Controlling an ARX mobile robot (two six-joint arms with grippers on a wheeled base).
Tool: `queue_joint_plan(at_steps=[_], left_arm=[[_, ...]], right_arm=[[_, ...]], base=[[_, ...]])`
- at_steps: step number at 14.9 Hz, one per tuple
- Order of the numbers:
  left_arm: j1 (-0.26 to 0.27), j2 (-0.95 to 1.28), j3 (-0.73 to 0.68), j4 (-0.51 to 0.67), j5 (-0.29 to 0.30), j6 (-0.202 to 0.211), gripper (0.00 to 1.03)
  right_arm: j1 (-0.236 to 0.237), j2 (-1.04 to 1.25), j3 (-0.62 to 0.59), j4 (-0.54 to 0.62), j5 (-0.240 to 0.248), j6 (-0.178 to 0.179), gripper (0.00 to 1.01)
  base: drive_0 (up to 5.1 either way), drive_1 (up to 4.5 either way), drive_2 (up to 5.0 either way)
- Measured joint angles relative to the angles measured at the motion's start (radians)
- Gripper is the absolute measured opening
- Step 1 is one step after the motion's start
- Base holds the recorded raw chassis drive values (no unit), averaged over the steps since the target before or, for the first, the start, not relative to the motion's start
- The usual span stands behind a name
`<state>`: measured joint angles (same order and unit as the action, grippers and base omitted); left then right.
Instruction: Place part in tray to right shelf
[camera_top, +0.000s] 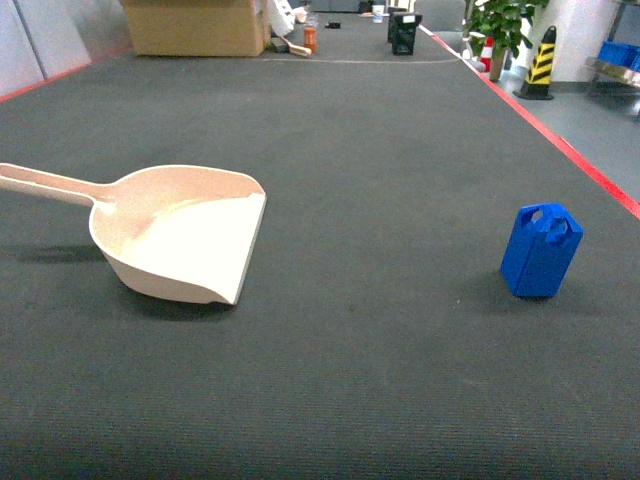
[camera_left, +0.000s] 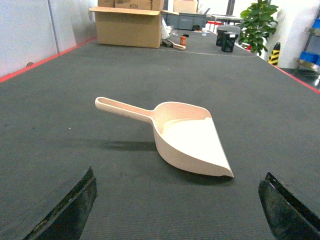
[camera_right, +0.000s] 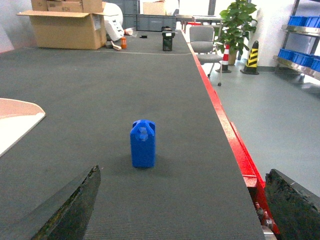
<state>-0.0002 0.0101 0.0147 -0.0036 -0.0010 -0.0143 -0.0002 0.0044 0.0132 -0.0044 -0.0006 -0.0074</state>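
A small blue jug-shaped part (camera_right: 143, 143) stands upright on the dark ribbed table (camera_top: 380, 150), ahead of the right gripper (camera_right: 182, 210), left of centre between its jaws, which are spread wide apart and hold nothing. Well apart from it, a cream dustpan-shaped tray (camera_left: 187, 137) lies ahead of the left gripper (camera_left: 177, 210), whose jaws also gape wide, its handle angled off to their left. The steel right shelf (camera_right: 300, 60) with blue crates (camera_right: 300, 52) stands far off to the right.

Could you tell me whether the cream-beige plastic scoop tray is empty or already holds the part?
Empty. The cream-beige plastic scoop tray shows a bare bowl, and the small blue jug-shaped part stands upright on the mat, apart to its right.
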Motion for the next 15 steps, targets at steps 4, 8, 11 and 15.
queue_joint_plan(at_steps=[4,8,11,15], left_arm=[[0.0,0.0,0.0,0.0,0.0,0.0,0.98],[0.0,0.0,0.0,0.0,0.0,0.0,0.98],[0.0,0.0,0.0,0.0,0.0,0.0,0.98],[0.0,0.0,0.0,0.0,0.0,0.0,0.98]], right_arm=[[0.0,0.0,0.0,0.0,0.0,0.0,0.98],[0.0,0.0,0.0,0.0,0.0,0.0,0.98],[0.0,0.0,0.0,0.0,0.0,0.0,0.98],[0.0,0.0,0.0,0.0,0.0,0.0,0.98]], base=[[0.0,0.0,0.0],[0.0,0.0,0.0],[0.0,0.0,0.0],[0.0,0.0,0.0]])
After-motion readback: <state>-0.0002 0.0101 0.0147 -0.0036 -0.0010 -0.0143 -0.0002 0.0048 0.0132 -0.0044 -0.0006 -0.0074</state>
